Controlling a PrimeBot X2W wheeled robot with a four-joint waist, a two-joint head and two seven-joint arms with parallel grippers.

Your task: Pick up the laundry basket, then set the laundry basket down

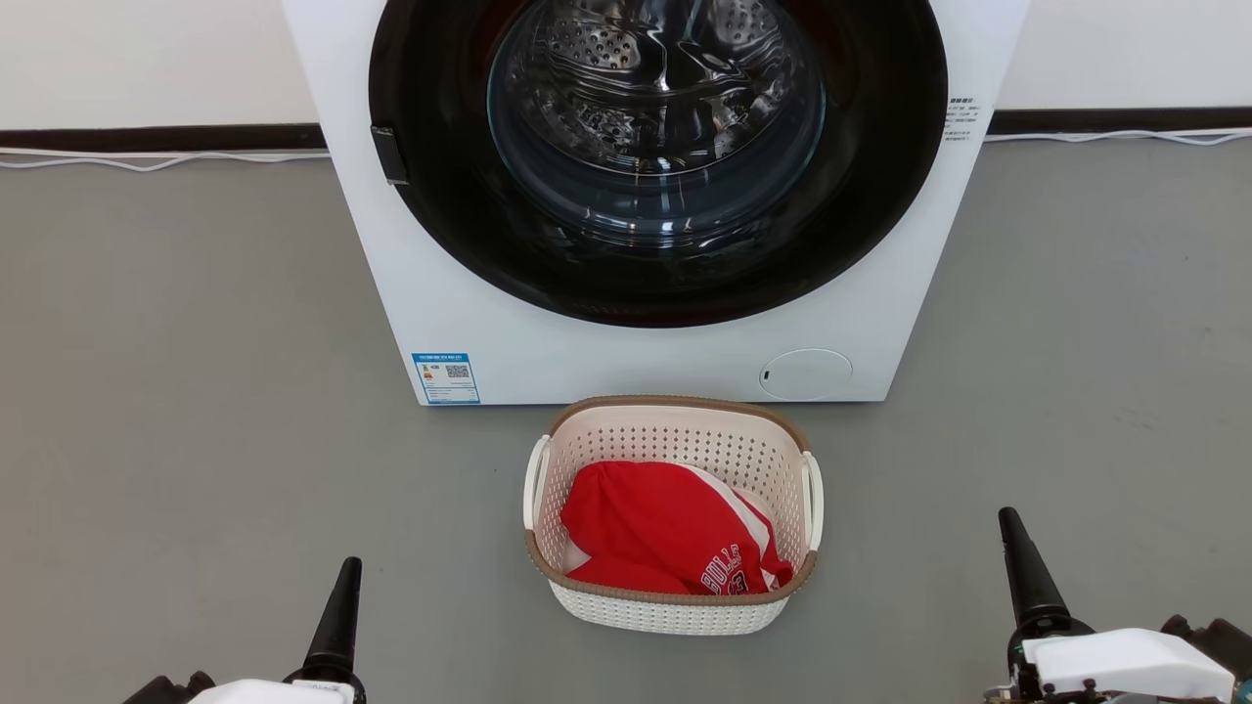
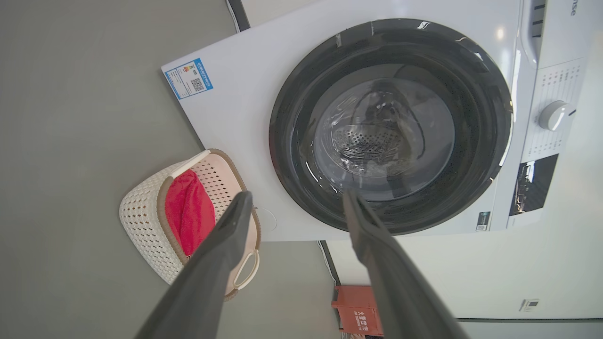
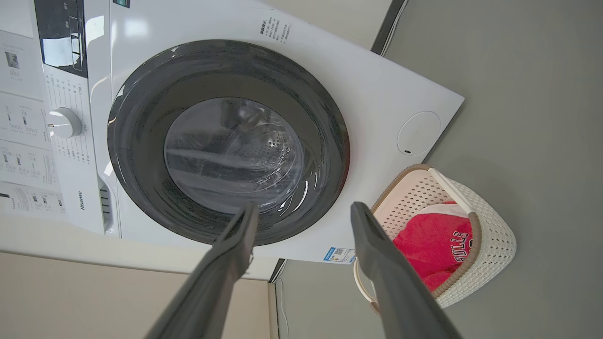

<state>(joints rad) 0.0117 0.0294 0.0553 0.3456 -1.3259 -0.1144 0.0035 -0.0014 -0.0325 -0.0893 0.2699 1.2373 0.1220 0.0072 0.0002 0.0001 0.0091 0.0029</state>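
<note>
Washing machine [image 1: 587, 362] top cut off by head view's upper edge. Print on blue label [image 1: 446, 377] too small to read. Red garment [image 1: 646, 528] lettering partly hidden behind laundry basket [image 1: 675, 403] rim. Left wrist view: a finger of left end effector [image 2: 297, 197] covers basket's corner, and orange box [image 2: 360, 315] print is unreadable. Right wrist view: a finger of right end effector [image 3: 304, 207] partly hides one handle.

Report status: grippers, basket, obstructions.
Left gripper, right gripper open, empty, low either side. Laundry basket on floor, untouched, red garment inside. Washing machine close behind it; handles unblocked.
</note>
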